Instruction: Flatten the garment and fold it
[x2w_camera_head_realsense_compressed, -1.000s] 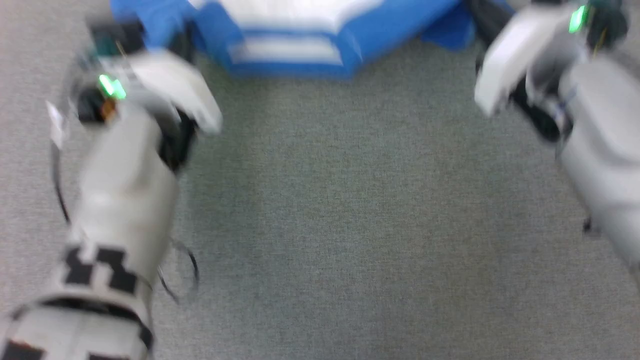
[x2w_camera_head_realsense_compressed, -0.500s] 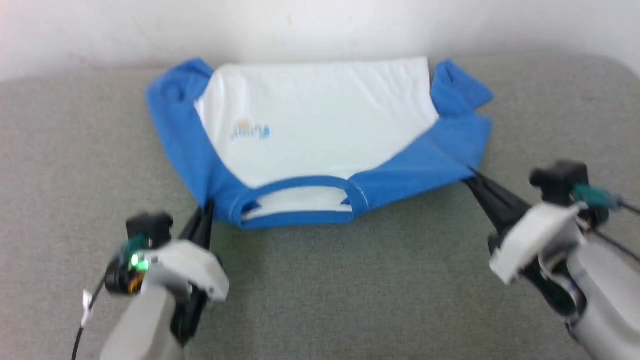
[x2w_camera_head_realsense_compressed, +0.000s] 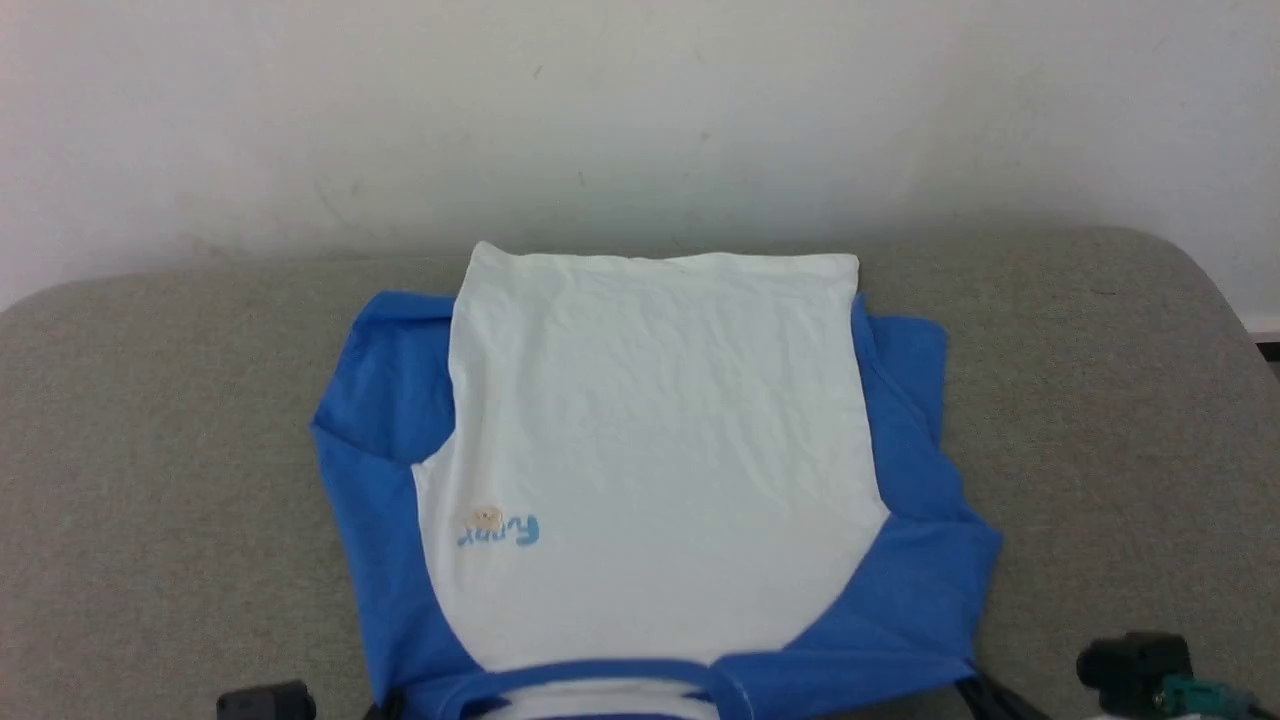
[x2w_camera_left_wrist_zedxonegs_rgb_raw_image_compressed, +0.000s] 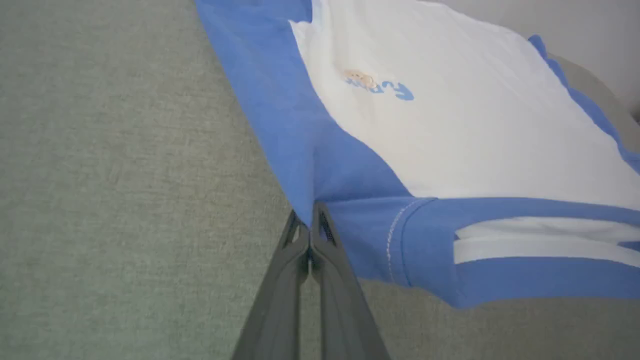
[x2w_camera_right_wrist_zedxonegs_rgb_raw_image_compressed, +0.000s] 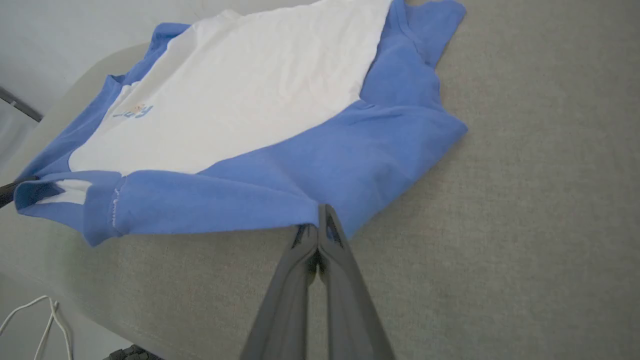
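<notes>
Gripped at both near corners of the garment (x2w_camera_head_realsense_compressed: 660, 450). Left gripper (x2w_camera_left_wrist_zedxonegs_rgb_raw_image_compressed: 310, 225) clenched tight on a fold of blue shoulder fabric on the robot's left, just beside the neck trim (x2w_camera_left_wrist_zedxonegs_rgb_raw_image_compressed: 500, 277). Right gripper (x2w_camera_right_wrist_zedxonegs_rgb_raw_image_compressed: 318, 227) likewise pinched shut, nipping the blue edge of the other shoulder, with no gap between the fingers.

Spread face up on a grey fabric-covered table (x2w_camera_head_realsense_compressed: 150, 450), ahead of both sets of jaws and reaching away from them toward a pale wall (x2w_camera_head_realsense_compressed: 640, 100). Near edge, made up of the neckline and both shoulders, drawn in a fairly straight line from one grip to the other. Hard to tell whether that edge rests on the table or hangs just above it.

Long axis running straight away from the robot: neck opening nearest, at the bottom edge of the head view; straight white hem farthest, close to the table's far rim. White body panel lightly creased. Blue sleeves bunched along either side of the white panel, not stretched out.

Small blue lettering (x2w_camera_head_realsense_compressed: 510, 532) touching a tan patch (x2w_camera_head_realsense_compressed: 485, 517), on the chest toward the robot's left — upside down as seen from the head.

Off the table's near rim in the right wrist view, a white cable (x2w_camera_right_wrist_zedxonegs_rgb_raw_image_compressed: 30, 315) on the floor.
</notes>
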